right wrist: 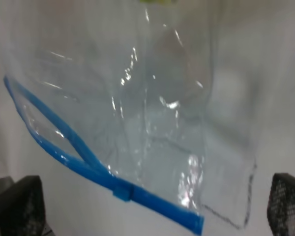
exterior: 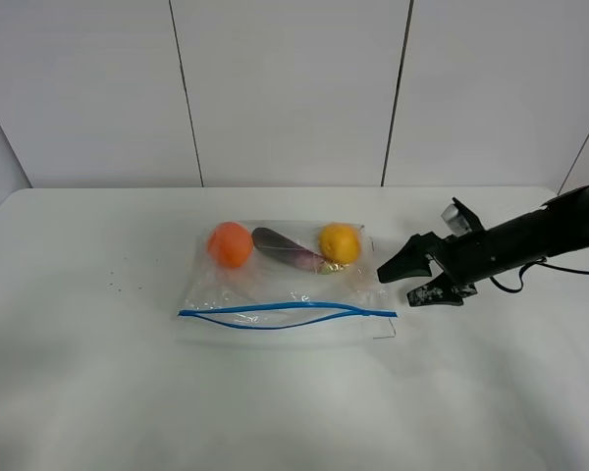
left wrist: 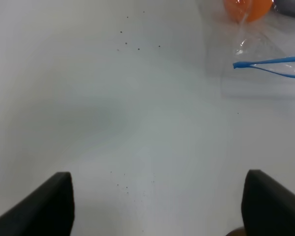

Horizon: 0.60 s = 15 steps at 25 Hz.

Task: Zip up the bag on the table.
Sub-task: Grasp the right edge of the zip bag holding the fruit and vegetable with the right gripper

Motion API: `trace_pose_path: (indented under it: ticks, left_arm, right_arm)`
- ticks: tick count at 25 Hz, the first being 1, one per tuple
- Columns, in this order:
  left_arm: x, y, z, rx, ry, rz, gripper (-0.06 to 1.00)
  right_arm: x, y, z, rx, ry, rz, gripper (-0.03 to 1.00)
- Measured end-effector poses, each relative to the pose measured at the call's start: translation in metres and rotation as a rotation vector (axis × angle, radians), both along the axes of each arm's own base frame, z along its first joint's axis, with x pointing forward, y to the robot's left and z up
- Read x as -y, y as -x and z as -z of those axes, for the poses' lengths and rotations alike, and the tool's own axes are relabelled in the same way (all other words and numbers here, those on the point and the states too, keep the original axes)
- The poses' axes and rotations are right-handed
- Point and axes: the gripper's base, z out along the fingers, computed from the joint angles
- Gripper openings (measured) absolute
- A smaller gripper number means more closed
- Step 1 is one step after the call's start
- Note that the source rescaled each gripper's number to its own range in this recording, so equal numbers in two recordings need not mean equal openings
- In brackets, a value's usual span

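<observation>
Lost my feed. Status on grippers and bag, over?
Left gripper open, empty. Right gripper open, beside bag, right end. Blue zip strip gaping, unzipped. Nothing blocking.

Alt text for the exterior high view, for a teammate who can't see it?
A clear bag lies on the white table, its blue zip strip gaping open, with an orange, a purple eggplant and a yellow fruit inside. The right gripper, jaws open, is close to the bag's right end.
</observation>
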Motion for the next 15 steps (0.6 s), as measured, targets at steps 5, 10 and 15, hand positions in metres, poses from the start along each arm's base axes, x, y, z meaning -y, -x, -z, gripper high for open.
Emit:
trace_pose_path:
  ticks: [5,10,15]
  left_arm:
    - [0.0,0.0,0.0,0.0,0.0,0.0,0.95]
    - [0.0,0.0,0.0,0.0,0.0,0.0,0.95]
    - [0.0,0.0,0.0,0.0,0.0,0.0,0.95]
  right_arm:
    - [-0.006,-0.002,0.014,-0.017,-0.111,-0.018,1.0]
    - [-0.007,-0.003,0.016,-0.007,-0.112,-0.017,1.0]
    - [-0.017,-0.002,0.016,0.003,-0.104,-0.049,1.0]
